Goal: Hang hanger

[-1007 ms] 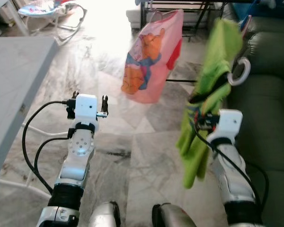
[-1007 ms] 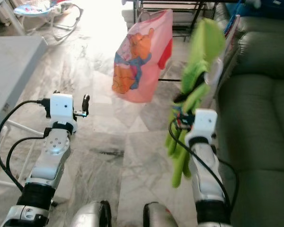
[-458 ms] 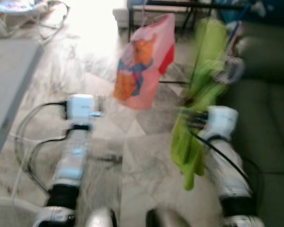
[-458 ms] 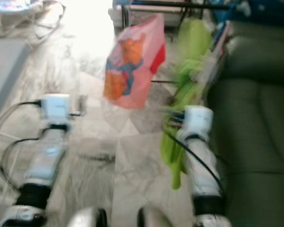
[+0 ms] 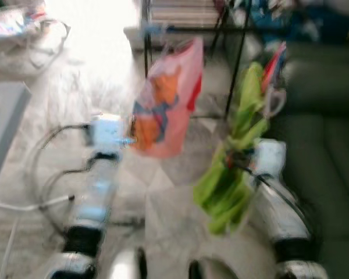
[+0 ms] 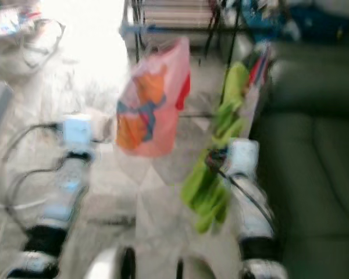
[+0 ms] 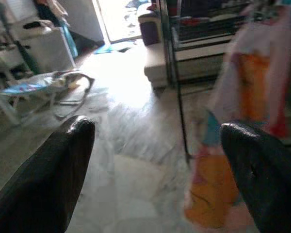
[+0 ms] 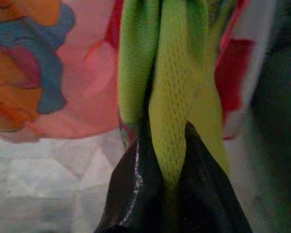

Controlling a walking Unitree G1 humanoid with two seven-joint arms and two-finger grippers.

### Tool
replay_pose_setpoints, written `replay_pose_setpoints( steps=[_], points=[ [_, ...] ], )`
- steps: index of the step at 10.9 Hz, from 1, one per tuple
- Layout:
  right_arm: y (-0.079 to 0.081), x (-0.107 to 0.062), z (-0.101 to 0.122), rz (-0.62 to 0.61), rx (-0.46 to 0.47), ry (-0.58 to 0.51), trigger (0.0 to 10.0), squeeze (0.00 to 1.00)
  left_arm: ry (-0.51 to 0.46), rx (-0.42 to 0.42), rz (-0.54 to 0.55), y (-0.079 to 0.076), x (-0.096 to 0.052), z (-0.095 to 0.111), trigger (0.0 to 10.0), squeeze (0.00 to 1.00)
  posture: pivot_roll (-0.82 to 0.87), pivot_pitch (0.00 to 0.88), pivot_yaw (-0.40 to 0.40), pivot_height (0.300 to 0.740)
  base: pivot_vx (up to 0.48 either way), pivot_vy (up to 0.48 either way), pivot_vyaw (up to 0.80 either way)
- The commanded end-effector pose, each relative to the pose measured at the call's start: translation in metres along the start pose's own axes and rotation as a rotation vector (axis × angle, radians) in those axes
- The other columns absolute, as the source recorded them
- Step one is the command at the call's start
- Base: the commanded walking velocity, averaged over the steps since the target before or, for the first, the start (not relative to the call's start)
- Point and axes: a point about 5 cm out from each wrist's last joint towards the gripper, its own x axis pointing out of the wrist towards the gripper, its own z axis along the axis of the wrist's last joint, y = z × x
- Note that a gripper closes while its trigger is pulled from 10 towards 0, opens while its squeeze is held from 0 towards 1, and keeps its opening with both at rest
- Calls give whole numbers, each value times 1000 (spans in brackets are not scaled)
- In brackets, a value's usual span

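The head views are blurred. My right gripper (image 5: 239, 158) is shut on a green mesh garment (image 5: 235, 151) that hangs on a hanger with a white hook (image 5: 274, 102). In the right wrist view the fingers (image 8: 136, 179) pinch a fold of the green fabric (image 8: 174, 92). A black clothes rack (image 5: 235, 64) stands just ahead, with a pink bear-print garment (image 5: 166, 102) hanging from it. My left gripper (image 5: 128, 139) is raised beside the pink garment. It is open, and its fingers (image 7: 58, 170) stand wide apart with nothing between them.
A dark green sofa (image 5: 326, 151) runs along the right side. The corner of a grey table (image 5: 3, 125) is at the left, and a baby bouncer (image 5: 17, 26) lies at the far left. Marble floor (image 5: 163, 192) stretches between them.
The whole picture has shifted and blurred, so the camera has moved; the rack and pink garment now stand closer. My right gripper still holds the green garment. The left gripper stays open.
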Motion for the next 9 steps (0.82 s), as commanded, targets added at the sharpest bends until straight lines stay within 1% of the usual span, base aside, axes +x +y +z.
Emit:
replay_pose_setpoints(
  steps=[1, 4, 6, 7, 9],
  points=[
    [-10, 0, 2, -25, -6, 2, 10000, 0, -4, -3, -19, -8, -1, 2, 10000, 0, -124, 171, -20, 740, 412, 244, 0],
    [-10, 1, 3, -37, -21, 8, 10000, 0, -6, 1, -26, -9, -1, 2, 10000, 0, -124, 172, -20, 740, 451, 0, 0],
    [-12, 1, 9, -48, -60, -37, 10000, 0, -6, 3, -28, -10, -1, 1, 10000, 0, -122, 170, -20, 740, 454, 0, 0],
    [-13, 2, 18, -54, -91, -76, 10000, 0, -11, 9, -30, -10, -2, 1, 10000, 0, -121, 170, -19, 740, 454, 0, 0],
    [-21, 8, 29, -87, -93, -109, 10000, 0, -15, 15, -36, -11, -2, 1, 10000, 0, -120, 172, -19, 740, 480, 0, 0]
  ],
)
